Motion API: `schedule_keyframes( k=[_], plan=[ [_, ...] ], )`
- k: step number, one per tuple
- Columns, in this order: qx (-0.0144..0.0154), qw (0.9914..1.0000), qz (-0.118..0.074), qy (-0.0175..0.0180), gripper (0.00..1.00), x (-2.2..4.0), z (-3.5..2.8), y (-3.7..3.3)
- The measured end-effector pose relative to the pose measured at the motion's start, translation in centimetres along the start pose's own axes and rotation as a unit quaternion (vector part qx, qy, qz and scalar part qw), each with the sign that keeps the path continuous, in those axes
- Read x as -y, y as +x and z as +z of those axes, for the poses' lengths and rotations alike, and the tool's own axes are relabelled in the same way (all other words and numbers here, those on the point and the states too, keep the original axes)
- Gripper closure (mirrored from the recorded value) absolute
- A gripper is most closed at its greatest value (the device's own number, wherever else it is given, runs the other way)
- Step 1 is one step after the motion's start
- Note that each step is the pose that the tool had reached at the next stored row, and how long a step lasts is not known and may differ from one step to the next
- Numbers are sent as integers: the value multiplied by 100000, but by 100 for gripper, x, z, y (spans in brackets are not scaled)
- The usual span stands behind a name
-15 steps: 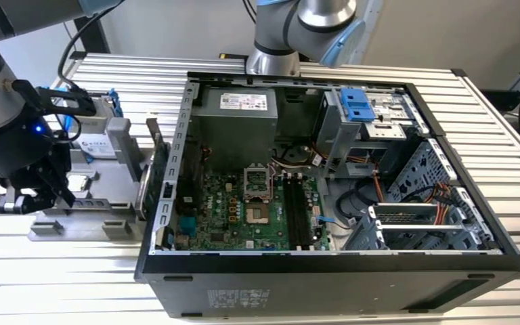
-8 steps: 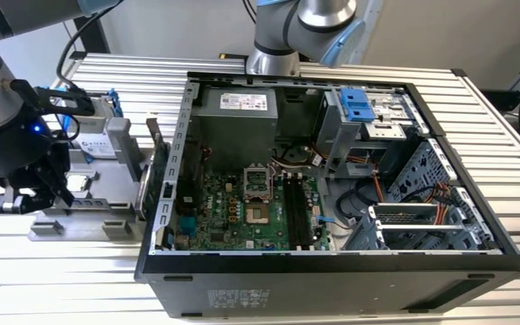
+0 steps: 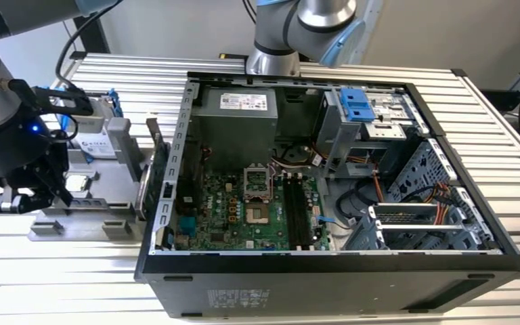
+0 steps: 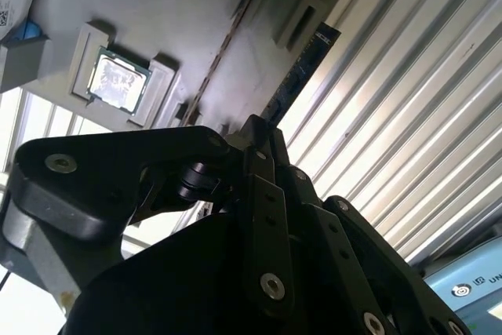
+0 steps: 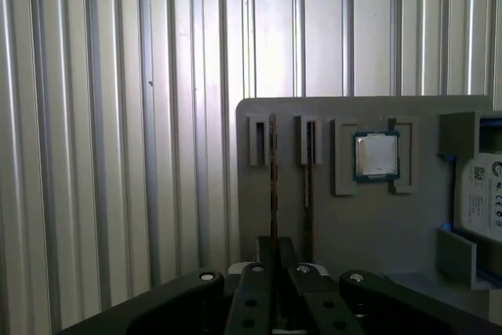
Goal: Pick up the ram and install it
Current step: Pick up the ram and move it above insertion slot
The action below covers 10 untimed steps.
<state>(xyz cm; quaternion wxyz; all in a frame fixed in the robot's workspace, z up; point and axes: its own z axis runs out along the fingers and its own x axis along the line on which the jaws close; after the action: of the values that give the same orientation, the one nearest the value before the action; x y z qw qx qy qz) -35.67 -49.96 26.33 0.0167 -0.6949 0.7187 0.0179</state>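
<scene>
Hanging at the gray holder's edge away from the computer case, the gripper appears in the exterior view. In the second wrist view, narrowed jaws pinch the ram. The first wrist view shows it edgewise, clear of the holder's outermost slot; lifting on straight seems safest.

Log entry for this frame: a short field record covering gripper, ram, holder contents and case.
gripper: over the gray parts holder, at the exterior view's left of the case
ram: edge-on in the gripper's jaws, lifted clear of its holder slot
second stick: in the neighbouring slot
also on holder: processor, hard drive
computer case: open, on the slatted table
black slots: ram not yet installed
</scene>
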Motion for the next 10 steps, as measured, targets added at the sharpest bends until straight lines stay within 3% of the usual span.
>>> schedule_keyframes(
  k=[10],
  plan=[
    [-13, 100000, -1, 1, 100, -15, -8, -2]
  ],
)
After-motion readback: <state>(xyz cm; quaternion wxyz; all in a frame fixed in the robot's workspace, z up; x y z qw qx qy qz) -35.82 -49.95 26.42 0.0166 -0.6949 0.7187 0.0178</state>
